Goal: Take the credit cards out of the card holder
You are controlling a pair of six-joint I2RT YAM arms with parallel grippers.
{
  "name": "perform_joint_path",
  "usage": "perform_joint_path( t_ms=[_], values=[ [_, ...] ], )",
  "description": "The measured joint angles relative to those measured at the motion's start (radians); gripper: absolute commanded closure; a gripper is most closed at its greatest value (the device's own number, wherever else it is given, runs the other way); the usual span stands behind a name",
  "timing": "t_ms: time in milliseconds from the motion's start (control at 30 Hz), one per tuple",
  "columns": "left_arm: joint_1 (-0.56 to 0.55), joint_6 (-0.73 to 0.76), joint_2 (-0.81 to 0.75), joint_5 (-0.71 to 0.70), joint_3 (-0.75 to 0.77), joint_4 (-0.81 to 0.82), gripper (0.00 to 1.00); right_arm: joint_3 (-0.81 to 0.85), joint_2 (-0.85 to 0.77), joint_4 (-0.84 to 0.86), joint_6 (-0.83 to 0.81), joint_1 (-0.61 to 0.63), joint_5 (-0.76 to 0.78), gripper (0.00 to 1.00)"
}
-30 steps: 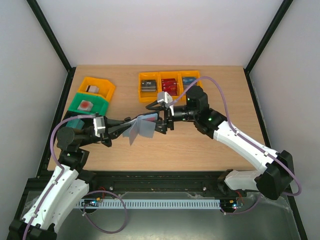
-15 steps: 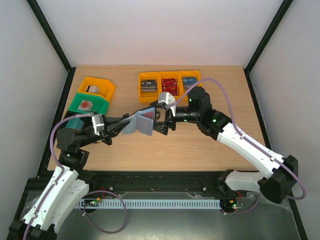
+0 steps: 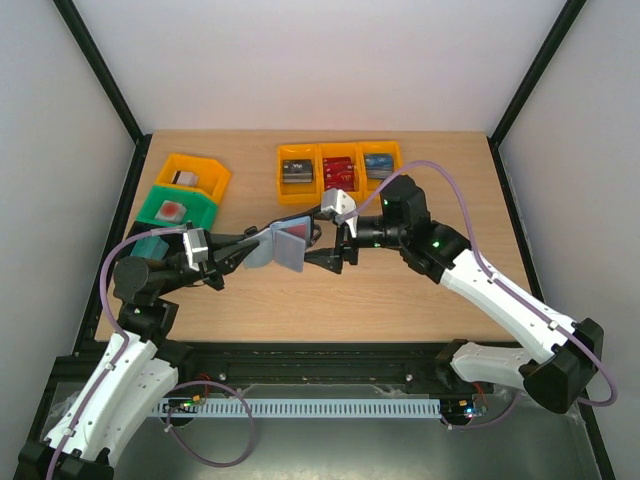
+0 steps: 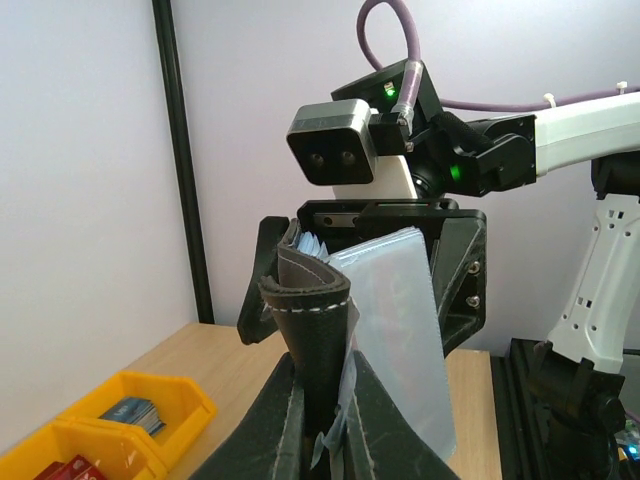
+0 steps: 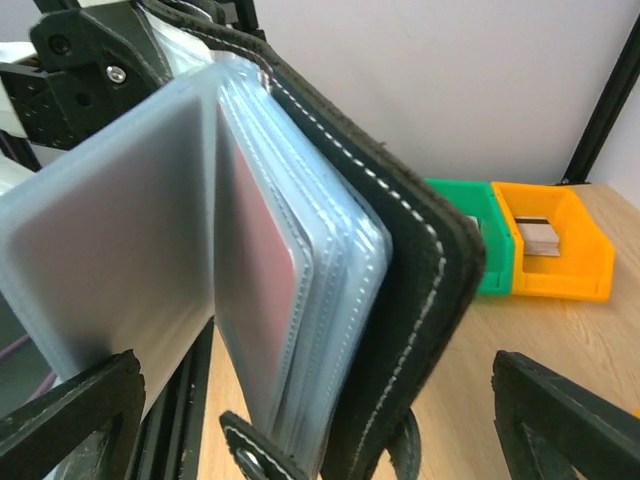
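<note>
1. Black leather is what my left claw (image 3: pixel 258 247) is clenched on in the overhead view. It lifts the card holder (image 3: pixel 285 242) off the tabletop (image 3: pixel 400 295), I judge so that the pockets fan out toward my right claw (image 3: pixel 320 245), which is spread apart just beyond it.
2. From my left wrist, my fingers (image 4: pixel 290 425) pinch the holder's stitched cover (image 4: pixel 312 330) low down, leaving the clear sleeves (image 4: pixel 400 320) free above them. My right claw (image 4: pixel 355 325) faces me straight ahead, jaws either side of the holder. Yellow bins (image 4: pixel 130 415) sit low to my left.
3. From my right wrist, my released fingers (image 5: pixel 70 420) straddle the holder and grip nothing. A reddish credit card (image 5: pixel 255 275) shows inside a sleeve between them, edge toward me, which should suit a pinch. No card looks drawn out yet. A green bin (image 5: pixel 470 215) and an orange bin (image 5: pixel 555 240) lie beyond, to the right.
</note>
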Motion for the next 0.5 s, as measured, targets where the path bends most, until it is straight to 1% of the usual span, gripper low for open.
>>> perform_joint_path(
  t_ms=[167,267,500],
  values=[
    [0.0,0.0,0.0,0.0,0.0,0.0,0.98,0.002,0.01,0.005,0.008,0.0,-0.051,0.05],
    [0.0,-0.001,0.0,0.0,0.0,0.0,0.98,0.004,0.035,0.029,0.044,0.001,-0.079,0.03],
    [-0.001,-0.006,0.002,0.001,0.0,0.0,0.98,0.004,0.113,0.251,0.213,0.049,-0.072,0.0]
  ],
)
